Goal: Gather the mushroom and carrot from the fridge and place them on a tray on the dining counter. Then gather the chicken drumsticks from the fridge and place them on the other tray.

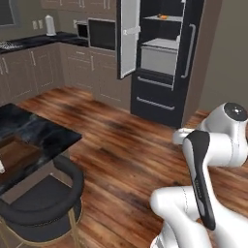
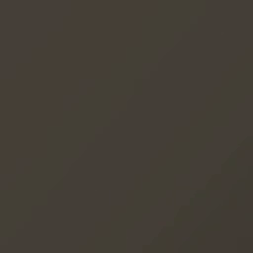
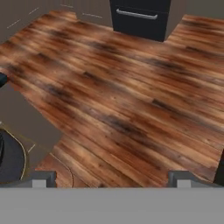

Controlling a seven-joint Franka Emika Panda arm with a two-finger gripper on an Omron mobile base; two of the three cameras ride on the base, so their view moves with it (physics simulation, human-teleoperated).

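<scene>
At the near left, the dining bench (image 1: 34, 133) has a shiny black top with white veins, and a brown tray (image 1: 17, 157) lies on it. A round black stool (image 1: 46, 203) stands just in front of the bench. Along the far left wall runs another black-topped bench (image 1: 29, 41) with taupe doors under it. A black oven panel (image 1: 101, 34) sits in the cabinets further right. The wood floor (image 1: 126, 140) is wide and brown between the bench and the fridge. The fridge (image 1: 160, 53) is tall and black and stands far away, a bit right of the middle. Its left door (image 1: 128, 36) is swung open. A small orange thing, most likely the carrot (image 1: 163, 17), lies on the top shelf inside. It is too small to be sure. The white arm (image 1: 208, 164) bends up at the near right. In the hand view, the hand (image 3: 112, 179) is wide open with nothing in it, and it looks down at the floor, with a fridge drawer far off.
</scene>
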